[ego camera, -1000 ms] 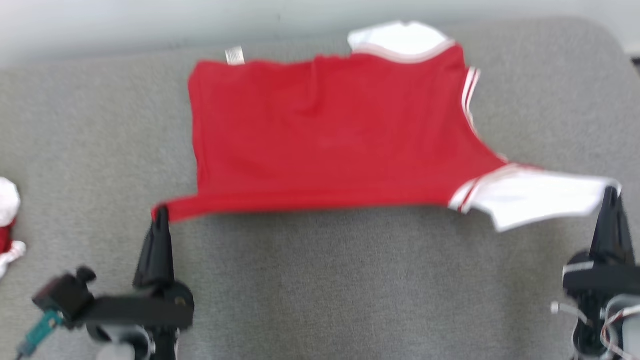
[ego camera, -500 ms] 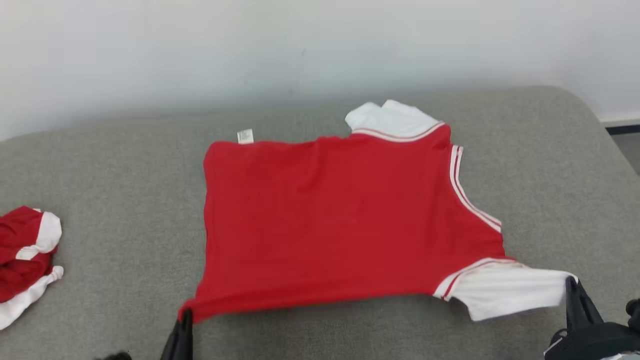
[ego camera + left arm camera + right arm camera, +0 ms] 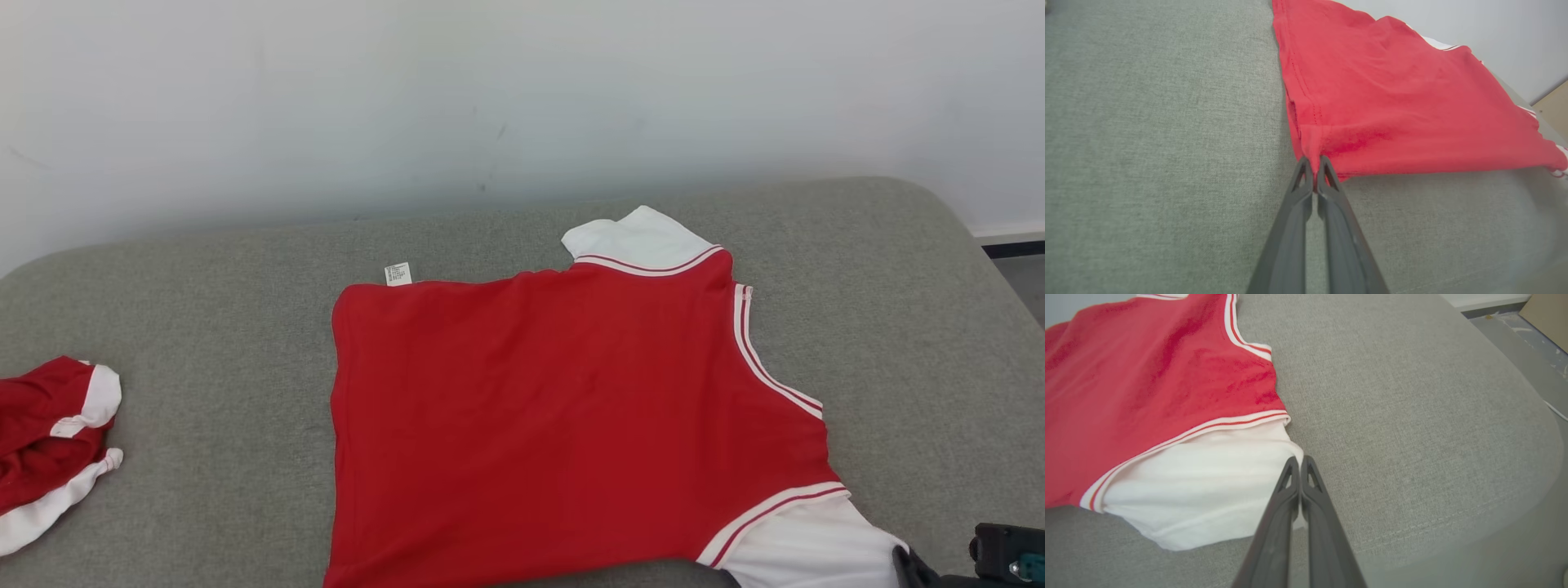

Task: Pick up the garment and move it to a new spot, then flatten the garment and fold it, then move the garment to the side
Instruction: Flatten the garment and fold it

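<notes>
Garment (image 3: pixel 563 425) lies long axis left-right, hem (image 3: pixel 336 425) leftward; left gripper (image 3: pixel 1314 163) pinches hem, right gripper (image 3: pixel 1299 459) pinches sleeve (image 3: pixel 1208 490).

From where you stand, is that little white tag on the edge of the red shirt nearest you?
No, the white tag sticks out from the red shirt at its far edge, on the side toward the wall.

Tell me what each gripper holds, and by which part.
Both hold the red shirt: left gripper pinches its hem corner, right gripper the edge of its white sleeve.
</notes>
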Controlling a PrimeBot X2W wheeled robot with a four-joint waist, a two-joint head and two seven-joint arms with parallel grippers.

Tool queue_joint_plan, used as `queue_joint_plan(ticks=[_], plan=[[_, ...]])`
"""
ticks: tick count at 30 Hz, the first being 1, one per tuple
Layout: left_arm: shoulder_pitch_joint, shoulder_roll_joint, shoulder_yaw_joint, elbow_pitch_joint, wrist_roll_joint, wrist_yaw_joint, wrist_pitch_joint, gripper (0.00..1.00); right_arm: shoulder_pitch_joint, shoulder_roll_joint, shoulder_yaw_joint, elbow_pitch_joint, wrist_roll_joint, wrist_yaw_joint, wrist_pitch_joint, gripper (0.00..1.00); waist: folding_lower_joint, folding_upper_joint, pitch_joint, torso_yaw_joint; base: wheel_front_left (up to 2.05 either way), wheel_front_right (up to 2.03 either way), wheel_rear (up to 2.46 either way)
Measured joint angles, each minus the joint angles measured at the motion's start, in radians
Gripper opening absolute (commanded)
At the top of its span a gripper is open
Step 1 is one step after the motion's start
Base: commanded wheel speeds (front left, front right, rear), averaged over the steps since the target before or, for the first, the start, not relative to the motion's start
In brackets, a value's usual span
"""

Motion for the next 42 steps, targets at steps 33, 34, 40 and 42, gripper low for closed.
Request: queue_joint_plan(ticks=[33,34,40,42], plan=[[-0.303,-0.019,-0.049,0.060,0.006,0.049,0.158,0.00,-0.361,-0.018,0.082,0.104,-0.059,0.000,-0.028,0.00,0.0002,0.0001,0.076,0.044,0.00,0.00,0.00],[-0.318,-0.018,-0.051,0.071,0.010,0.054,0.164,0.00,-0.378,-0.022,0.082,0.116,-0.063,0.000,-0.051,0.00,0.0002,0.0001,0.081,0.045,0.00,0.00,0.00],[-0.390,-0.025,-0.053,0.131,0.019,0.072,0.179,0.00,-0.458,-0.039,0.123,0.213,-0.072,0.000,-0.123,0.00,0.0002,0.0002,0.111,0.044,0.00,0.00,0.00],[-0.407,-0.028,-0.052,0.145,0.019,0.079,0.178,0.00,-0.483,-0.048,0.128,0.236,-0.072,0.000,-0.148,0.00,0.0003,0.0002,0.121,0.043,0.00,0.00,0.00]])
